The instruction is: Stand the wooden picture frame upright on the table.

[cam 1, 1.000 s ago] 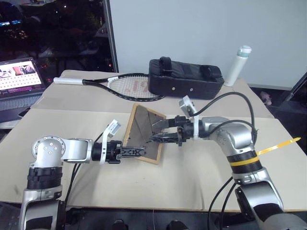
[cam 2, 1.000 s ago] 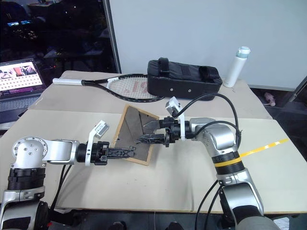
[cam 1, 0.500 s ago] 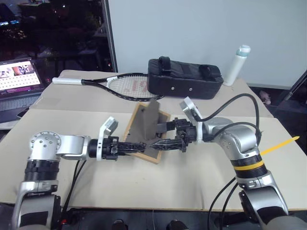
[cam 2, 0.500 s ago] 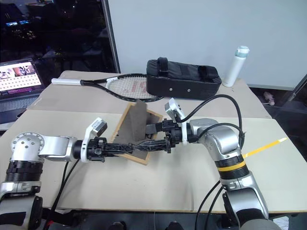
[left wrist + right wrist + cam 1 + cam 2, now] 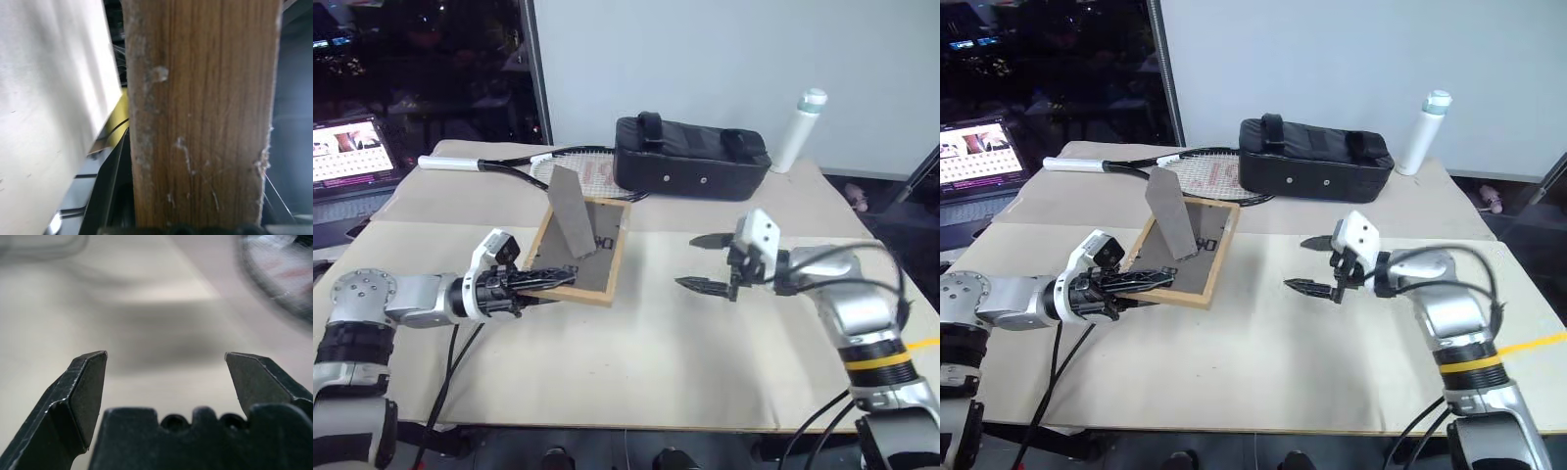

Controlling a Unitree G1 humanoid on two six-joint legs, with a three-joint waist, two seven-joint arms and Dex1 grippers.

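Beige counter bare at lower centre, wooden picture frame now flatter, backboard up, stand raised, left gripper jaws clamping its near edge, right gripper withdrawn rightward, jaws wide apart.

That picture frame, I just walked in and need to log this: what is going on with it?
The left hand grips the near edge of the wooden picture frame, which is held back-up above the table with its fold-out stand raised. The right hand hangs open beside it, holding nothing. The frame is not yet upright.
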